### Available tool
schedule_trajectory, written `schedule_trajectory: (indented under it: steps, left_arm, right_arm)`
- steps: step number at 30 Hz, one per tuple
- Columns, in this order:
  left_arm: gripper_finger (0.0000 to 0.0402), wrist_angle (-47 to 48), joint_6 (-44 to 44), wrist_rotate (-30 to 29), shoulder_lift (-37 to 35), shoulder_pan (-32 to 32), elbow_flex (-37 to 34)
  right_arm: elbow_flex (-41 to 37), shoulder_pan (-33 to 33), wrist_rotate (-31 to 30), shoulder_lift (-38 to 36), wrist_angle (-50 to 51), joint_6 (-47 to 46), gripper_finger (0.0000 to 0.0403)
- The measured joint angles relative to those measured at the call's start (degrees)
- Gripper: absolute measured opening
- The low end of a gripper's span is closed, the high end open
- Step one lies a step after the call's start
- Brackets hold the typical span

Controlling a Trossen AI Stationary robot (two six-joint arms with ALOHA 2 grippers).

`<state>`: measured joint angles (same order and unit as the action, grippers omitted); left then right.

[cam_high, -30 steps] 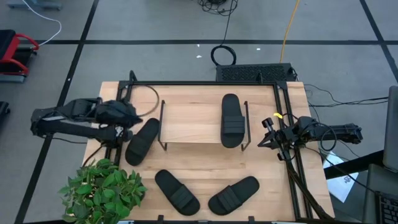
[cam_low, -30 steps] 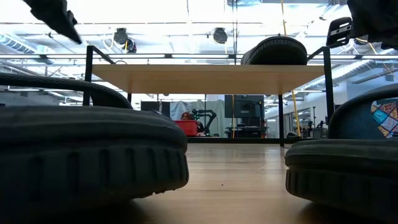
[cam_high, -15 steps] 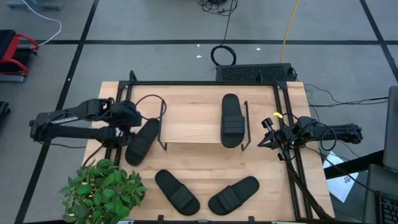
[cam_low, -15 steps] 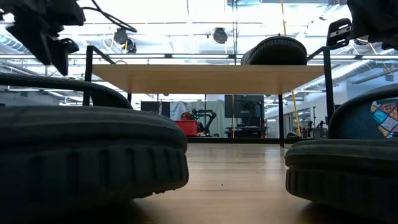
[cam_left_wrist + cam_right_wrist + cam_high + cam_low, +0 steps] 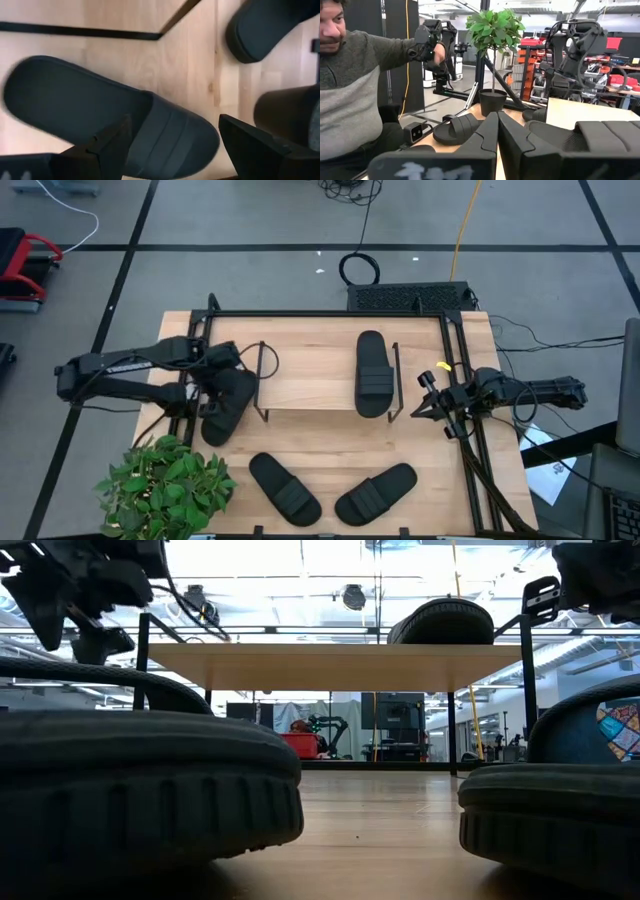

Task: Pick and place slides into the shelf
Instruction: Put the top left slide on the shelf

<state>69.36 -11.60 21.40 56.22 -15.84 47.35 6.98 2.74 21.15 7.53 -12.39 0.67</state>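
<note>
the left arm hides part of a slide (image 5: 226, 412) beneath it.

The four black oval-soled slide sandals look like matt rubber or foam; the one beside the rack (image 5: 228, 406) shows a smooth sole and a wide strap with moulded ribs (image 5: 165, 137). The small rack's top board (image 5: 310, 380) is pale wood with a faint grain and a satin finish, carried on thin black metal legs (image 5: 142, 650). The light wooden tabletop (image 5: 330, 445) looks smooth and a little glossy. The black frame around the table (image 5: 325, 314) looks like painted metal. The person's grey sweater (image 5: 350, 95) is soft knitted cloth.
</note>
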Motion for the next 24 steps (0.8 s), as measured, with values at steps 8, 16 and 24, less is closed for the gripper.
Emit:
schedule_trajectory:
  steps: [8,16,24]
  left_arm:
    - [0.0294,1.5,-2.4,0.7,3.8,-1.8,0.4]
    - [0.0294,1.4,-2.3,2.6,4.8,-3.4,0.4]
    - [0.0294,1.3,-0.7,0.1,10.5,-3.4,0.4]
  right_arm:
    - [0.0,0.0,0.0,0.8,-0.1,-1.3,0.0000]
    - [0.0,0.0,0.0,0.8,-0.1,-1.3,0.0000]
    - [0.0,0.0,0.0,0.8,-0.2,-1.3,0.0000]
